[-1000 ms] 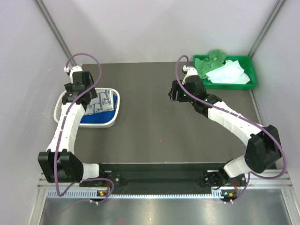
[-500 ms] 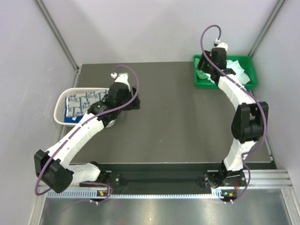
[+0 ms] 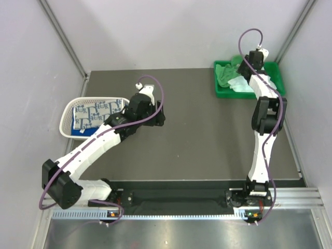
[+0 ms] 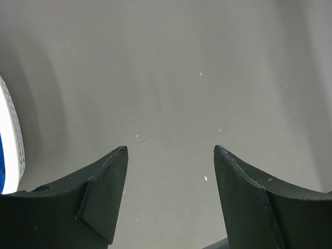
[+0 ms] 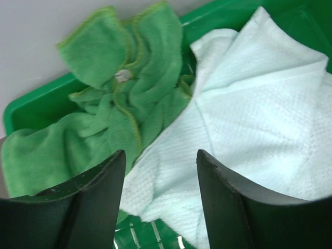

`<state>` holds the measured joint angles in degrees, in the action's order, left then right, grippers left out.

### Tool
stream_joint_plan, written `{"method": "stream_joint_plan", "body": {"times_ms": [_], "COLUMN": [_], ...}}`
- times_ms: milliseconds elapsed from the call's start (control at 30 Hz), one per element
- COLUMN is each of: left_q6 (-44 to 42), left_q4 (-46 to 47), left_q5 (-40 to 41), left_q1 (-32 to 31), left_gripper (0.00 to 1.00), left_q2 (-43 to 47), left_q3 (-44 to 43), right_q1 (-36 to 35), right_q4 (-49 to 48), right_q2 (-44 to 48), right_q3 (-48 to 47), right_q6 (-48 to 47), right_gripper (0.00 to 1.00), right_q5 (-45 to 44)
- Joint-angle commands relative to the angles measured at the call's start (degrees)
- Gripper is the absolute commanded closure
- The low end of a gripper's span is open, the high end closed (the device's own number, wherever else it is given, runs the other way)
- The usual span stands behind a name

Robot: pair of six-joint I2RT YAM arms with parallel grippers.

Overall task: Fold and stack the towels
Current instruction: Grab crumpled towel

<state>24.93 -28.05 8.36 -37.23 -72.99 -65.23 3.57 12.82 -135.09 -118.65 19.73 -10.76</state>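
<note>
A crumpled bright green towel (image 5: 119, 104) and a pale mint-white towel (image 5: 249, 114) lie in the green tray (image 5: 31, 106) at the back right. My right gripper (image 5: 161, 153) hangs open just above the white towel's near edge, holding nothing. From above, that gripper (image 3: 249, 70) is over the tray (image 3: 275, 85). A folded blue-grey patterned towel (image 3: 96, 113) rests on a royal blue towel (image 3: 78, 133) in the white basket (image 3: 66, 120). My left gripper (image 4: 170, 149) is open and empty over bare table, right of the basket (image 4: 11, 140).
The dark table (image 3: 197, 140) is enclosed by pale walls on three sides, with metal posts at the back corners. The right arm stretches nearly straight along the right side. The left arm crosses diagonally from its base towards the table's middle.
The left arm swung from over the basket out to the table's middle. The right arm moved from the table's middle back over the green tray and came down close to the towels.
</note>
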Motion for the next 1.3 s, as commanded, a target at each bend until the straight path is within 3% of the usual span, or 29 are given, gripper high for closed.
{"method": "stream_joint_plan", "body": {"times_ms": [0,167,400,733,1267], "left_q6": [-1.1,-1.3,-2.1,-2.8,-2.9], "left_q4": [2.9,3.0,3.6,4.6,5.2], "left_q5": [-0.7,-1.6,-2.2,-3.5,-4.6], "left_q1": [-0.1,-0.1,-0.1,-0.1,-0.1], "left_gripper": [0.28,0.29,0.29,0.29,0.3], "left_q2": [-0.7,-2.2,-4.6,-7.0,-8.0], "left_q3": [-0.2,-0.9,-1.7,-2.2,-1.8], "right_q1": [2.2,4.9,6.5,7.0,3.1], "right_q4": [-2.2,-3.5,-2.4,0.7,7.0], "right_q2": [-0.6,-3.9,-6.2,-8.1,-11.1], "right_q3": [-3.0,-3.8,-4.8,-6.9,-12.1], "right_q6": [2.2,5.2,6.0,0.7,-12.2], "right_gripper": [0.44,0.48,0.47,0.4,0.42], "right_q5": [-1.6,0.1,-0.8,0.9,-2.4]}}
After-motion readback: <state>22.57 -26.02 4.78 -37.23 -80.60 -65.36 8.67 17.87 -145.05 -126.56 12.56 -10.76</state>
